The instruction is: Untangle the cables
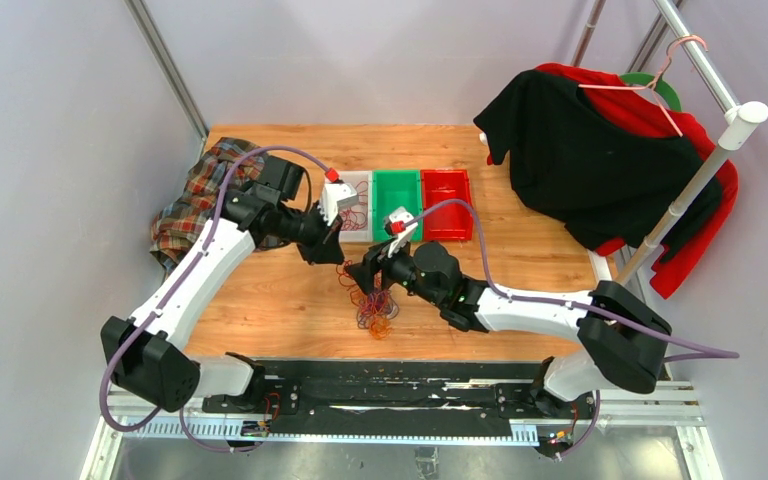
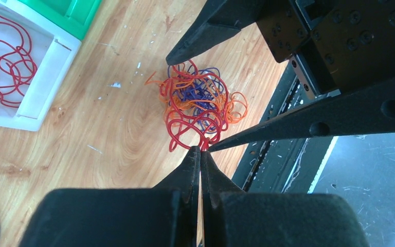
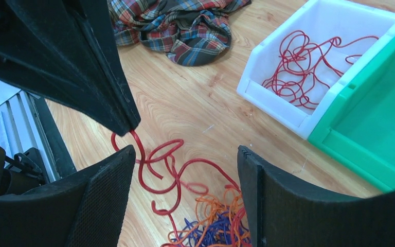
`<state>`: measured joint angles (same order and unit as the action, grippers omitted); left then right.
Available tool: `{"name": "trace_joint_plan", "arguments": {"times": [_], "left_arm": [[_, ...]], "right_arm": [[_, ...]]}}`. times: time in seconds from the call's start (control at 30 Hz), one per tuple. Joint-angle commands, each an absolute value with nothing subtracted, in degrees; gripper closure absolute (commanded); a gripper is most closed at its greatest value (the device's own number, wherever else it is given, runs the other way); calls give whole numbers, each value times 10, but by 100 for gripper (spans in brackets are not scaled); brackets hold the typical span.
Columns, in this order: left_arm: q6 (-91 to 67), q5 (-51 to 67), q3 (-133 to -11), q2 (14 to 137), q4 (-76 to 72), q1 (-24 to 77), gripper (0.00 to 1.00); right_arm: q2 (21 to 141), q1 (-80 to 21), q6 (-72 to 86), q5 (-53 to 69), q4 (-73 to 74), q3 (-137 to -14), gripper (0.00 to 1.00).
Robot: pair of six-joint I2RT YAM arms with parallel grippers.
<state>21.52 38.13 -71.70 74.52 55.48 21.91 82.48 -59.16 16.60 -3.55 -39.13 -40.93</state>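
1. One red strand (image 3: 143, 160) is pinched at the very tips of the left tool (image 2: 200, 150), which is clamped tight on it.
2. The other cables (image 2: 198, 100) are heaped on the tabletop (image 2: 97, 134) in a red, orange and purple knot well below that pinch.
3. The right tool (image 3: 185, 149) is spread wide over the knot, nothing gripped.
4. Step in hand, probably: the red one being teased free. Next, the knot likely needs pinning while the strand gets drawn off, maybe toward the white bin (image 3: 272, 100) where red loops are lying.
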Motion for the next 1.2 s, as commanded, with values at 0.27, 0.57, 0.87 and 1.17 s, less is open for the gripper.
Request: {"name": "trace_joint_plan", "arguments": {"times": [0.27,0.57,0.87,1.17], "left_arm": [[191,414,-751,721,570,224,99],[181,437,-811,700,608,224,99],[178,389,-938,684,628,224,100],[260,299,-810,709,609,224,75]], "right_arm": [[896,-603,146,-60,-427,-481,28],[961,-596,161,-101,-460,-462,30],[949,-591,205,-117,-502,-354,33],[914,-591,214,-130,-483,-326,36]]}}
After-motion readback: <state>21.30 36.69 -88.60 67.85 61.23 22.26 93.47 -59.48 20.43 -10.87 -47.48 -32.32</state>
